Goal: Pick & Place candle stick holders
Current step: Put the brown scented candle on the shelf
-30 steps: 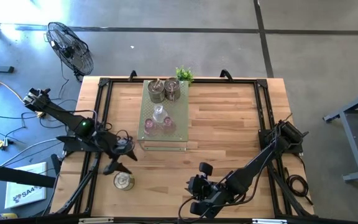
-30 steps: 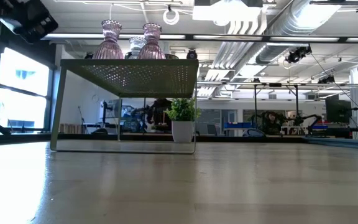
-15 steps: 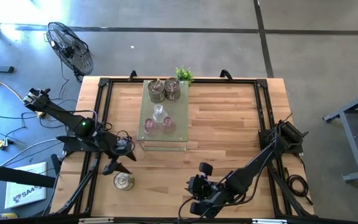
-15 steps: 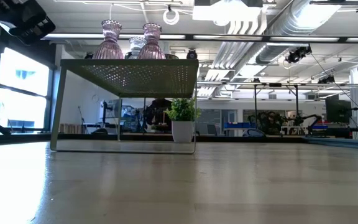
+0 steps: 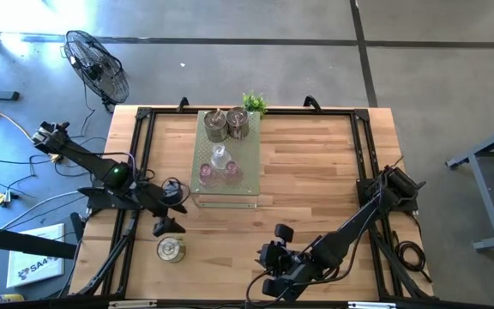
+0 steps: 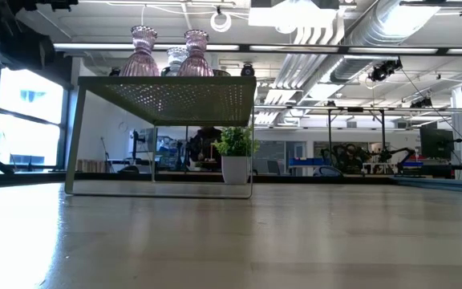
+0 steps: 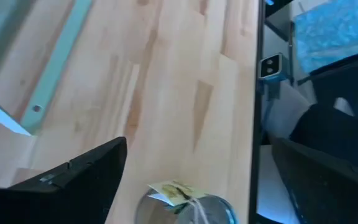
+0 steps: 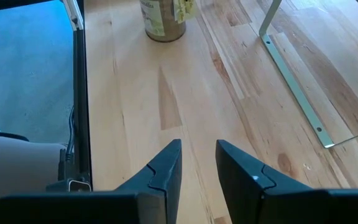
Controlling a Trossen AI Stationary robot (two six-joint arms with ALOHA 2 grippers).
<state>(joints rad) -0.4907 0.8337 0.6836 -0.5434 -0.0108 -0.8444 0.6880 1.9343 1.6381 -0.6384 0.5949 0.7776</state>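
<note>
Nearest of all, my right gripper (image 5: 268,283) hangs well above the front part of the table (image 5: 316,172), off to the front-right of the pale green board (image 5: 249,184) — its two fingers (image 8: 166,168) stand close together with a narrow gap between them, and nothing is held in that gap. Next, one metal candle stick holder (image 5: 171,250) stands alone on the bare wood, in front of the board's front-left corner, with a small yellowish tag on it. My left gripper (image 5: 166,221) hovers just behind that holder, between it and the board, jaws spread wide and empty; from my left wrist the holder's rim (image 7: 185,202) shows between my parted fingers (image 7: 73,180). On the board itself, the two pink glass holders (image 5: 217,175) sit side by side near its front — the clear glass holder (image 5: 219,157) stands just behind them. Farther back on the board are the two other metal holders (image 5: 227,124). Beyond the board's rear right corner stands the small green plant (image 5: 253,102).
</note>
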